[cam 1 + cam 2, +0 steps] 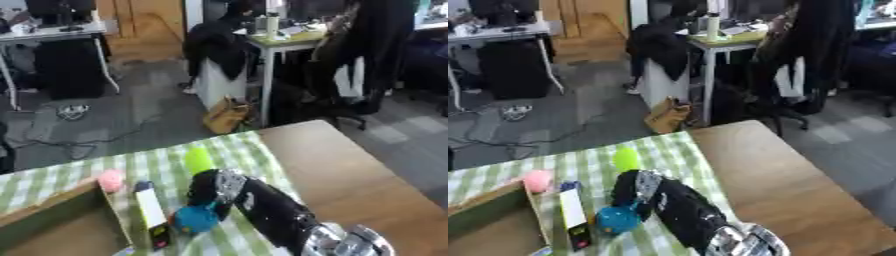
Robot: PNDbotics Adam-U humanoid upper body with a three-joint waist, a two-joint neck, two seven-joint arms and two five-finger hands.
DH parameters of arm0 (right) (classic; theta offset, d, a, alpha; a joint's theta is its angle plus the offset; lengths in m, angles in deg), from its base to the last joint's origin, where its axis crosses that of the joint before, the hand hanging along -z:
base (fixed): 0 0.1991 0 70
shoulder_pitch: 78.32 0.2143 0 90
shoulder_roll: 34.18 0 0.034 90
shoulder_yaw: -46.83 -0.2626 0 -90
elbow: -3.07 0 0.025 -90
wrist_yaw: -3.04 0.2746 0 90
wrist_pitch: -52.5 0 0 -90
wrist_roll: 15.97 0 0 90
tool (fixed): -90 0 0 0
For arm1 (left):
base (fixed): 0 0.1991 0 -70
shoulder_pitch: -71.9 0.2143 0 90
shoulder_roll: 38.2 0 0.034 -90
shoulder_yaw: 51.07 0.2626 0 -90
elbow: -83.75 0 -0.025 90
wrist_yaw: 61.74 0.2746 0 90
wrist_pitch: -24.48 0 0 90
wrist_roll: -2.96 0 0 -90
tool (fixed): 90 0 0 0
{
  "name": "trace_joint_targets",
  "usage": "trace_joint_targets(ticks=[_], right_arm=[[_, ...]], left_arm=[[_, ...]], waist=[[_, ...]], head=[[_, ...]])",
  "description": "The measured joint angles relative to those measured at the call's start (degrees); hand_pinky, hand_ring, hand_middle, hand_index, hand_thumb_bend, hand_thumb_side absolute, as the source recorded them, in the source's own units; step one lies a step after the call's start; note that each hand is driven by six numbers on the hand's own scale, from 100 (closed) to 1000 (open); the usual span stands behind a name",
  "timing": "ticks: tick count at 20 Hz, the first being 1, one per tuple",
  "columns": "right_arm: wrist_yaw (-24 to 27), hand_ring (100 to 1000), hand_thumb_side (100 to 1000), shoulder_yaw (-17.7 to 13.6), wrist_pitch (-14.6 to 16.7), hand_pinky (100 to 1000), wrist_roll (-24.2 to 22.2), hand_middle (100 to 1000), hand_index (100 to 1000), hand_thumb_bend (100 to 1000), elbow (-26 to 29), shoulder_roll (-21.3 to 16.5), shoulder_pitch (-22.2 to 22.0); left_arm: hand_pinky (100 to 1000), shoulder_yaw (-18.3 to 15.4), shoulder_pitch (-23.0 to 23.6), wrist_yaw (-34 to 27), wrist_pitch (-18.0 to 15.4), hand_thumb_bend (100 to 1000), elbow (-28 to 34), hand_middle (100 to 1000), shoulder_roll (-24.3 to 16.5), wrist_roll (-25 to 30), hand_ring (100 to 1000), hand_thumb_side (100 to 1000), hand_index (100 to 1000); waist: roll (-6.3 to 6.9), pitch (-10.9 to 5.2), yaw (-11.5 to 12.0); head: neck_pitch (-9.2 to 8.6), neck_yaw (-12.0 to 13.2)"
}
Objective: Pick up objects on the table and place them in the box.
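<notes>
**Right hand beside the blue ball**

Left eye view: the right hand (214, 192) reaches in from the lower right, fingers curled down beside a blue ball (194, 219) at its fingertips. A white box-shaped item (150, 212) lies just left; the cardboard box (52, 220) farther left.

Right eye view: a lime-green object (626, 159) sits just beyond the hand, a pink ball (537, 181) beyond-left, all on the checked cloth (675, 152) covering the table (780, 190).

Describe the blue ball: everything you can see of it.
The blue ball is round, teal-blue, with a dull surface; its material cannot be told. It lies on the green checked cloth, near the table's front. The right hand is right beside it, its dark fingers reaching down to the ball's side; whether they grip it cannot be seen. A long white box lies close on its left, and the cardboard box beyond that.
</notes>
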Motion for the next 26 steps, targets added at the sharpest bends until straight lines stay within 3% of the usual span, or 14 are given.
trace_joint_targets(ticks=[5, 6, 7, 8, 9, 12, 15, 16, 17, 18, 19, 20, 26], right_arm=[[5.43, 635, 563, -0.62, 1.08, 762, -0.92, 611, 796, 526, -1.09, -0.26, -0.03], [6.54, 554, 550, -0.62, 1.28, 692, -1.12, 560, 727, 486, -1.23, -0.29, -0.04], [7.61, 554, 550, -0.62, 1.48, 692, -1.31, 560, 727, 486, -1.36, -0.34, -0.07], [8.58, 493, 549, -0.61, 1.65, 622, -1.48, 507, 672, 469, -1.37, -0.40, -0.15], [9.52, 493, 549, -0.61, 1.78, 622, -1.61, 507, 672, 469, -1.37, -0.49, -0.21], [11.82, 394, 549, -0.55, 2.03, 504, -1.85, 412, 563, 435, -1.37, -0.71, -0.41], [13.25, 358, 548, -0.21, 2.28, 475, -2.06, 383, 532, 425, -1.37, -0.72, -0.43], [13.69, 282, 563, -0.18, 2.36, 416, -2.14, 325, 479, 390, -1.37, -0.72, -0.44], [14.03, 282, 563, -0.16, 2.45, 416, -2.22, 325, 479, 390, -1.37, -0.72, -0.46], [14.35, 179, 611, -0.07, 2.49, 358, -2.27, 234, 448, 344, -1.37, -0.72, -0.47], [14.66, 179, 611, -0.02, 2.51, 358, -2.28, 234, 448, 344, -1.36, -0.72, -0.48], [15.03, 112, 651, 0.07, 2.54, 318, -2.25, 171, 429, 279, -1.36, -0.72, -0.49], [16.93, 100, 687, 0.23, 2.72, 267, -1.65, 100, 406, 202, -1.32, -0.72, -0.67]], left_arm=[[791, -0.04, -0.07, 0.02, -0.12, 131, 0.00, 852, 0.00, -0.22, 834, 1000, 918], [791, -0.04, -0.08, 0.03, -0.13, 131, 0.00, 851, 0.00, -0.28, 834, 1000, 917], [791, -0.05, -0.10, 0.03, -0.13, 131, 0.00, 851, 0.00, -0.31, 834, 1000, 917], [791, -0.06, -0.13, 0.03, -0.13, 131, 0.00, 850, 0.00, -0.33, 834, 1000, 917], [791, -0.07, -0.14, 0.04, -0.13, 131, 0.00, 850, 0.00, -0.35, 834, 1000, 917], [791, -0.17, -0.18, 0.05, -0.15, 132, 0.00, 849, 0.00, -0.46, 834, 1000, 916], [790, -0.19, -0.20, 0.07, -0.20, 131, 0.00, 849, 0.00, -0.65, 834, 1000, 916], [790, -0.20, -0.20, 0.08, -0.21, 132, 0.00, 848, 0.00, -0.68, 833, 1000, 915], [790, -0.22, -0.21, 0.09, -0.23, 132, 0.00, 848, 0.00, -0.71, 833, 1000, 915], [789, -0.30, -0.24, 0.11, -0.24, 132, 0.00, 846, 0.00, -0.74, 833, 1000, 913], [789, -0.33, -0.27, 0.12, -0.24, 132, 0.00, 846, 0.00, -0.77, 833, 1000, 913], [788, -0.35, -0.28, 0.16, -0.26, 132, 0.00, 845, 0.00, -0.82, 833, 1000, 913], [786, -0.37, -0.29, 0.57, -0.27, 133, 0.00, 843, 0.00, -1.26, 832, 1000, 912]], waist=[[0.00, 0.00, -0.02], [0.00, 0.00, -0.03], [0.00, 0.00, -0.03], [0.00, 0.00, -0.03], [0.00, 0.00, -0.03], [0.00, 0.00, -0.01], [0.00, 0.00, 0.05], [0.00, 0.00, 0.08], [0.00, 0.00, 0.10], [0.00, 0.00, 0.15], [0.00, 0.00, 0.21], [0.00, 0.00, 0.24], [0.02, 0.00, 0.31]], head=[[-0.29, -0.76], [-0.29, -0.83], [-0.29, -0.89], [-0.29, -0.94], [-0.29, -0.94], [-0.30, -1.05], [-0.52, -1.46], [-0.65, -1.59], [-0.70, -1.72], [-0.70, -1.80], [-0.71, -1.82], [-0.71, -1.85], [-0.71, -2.02]])
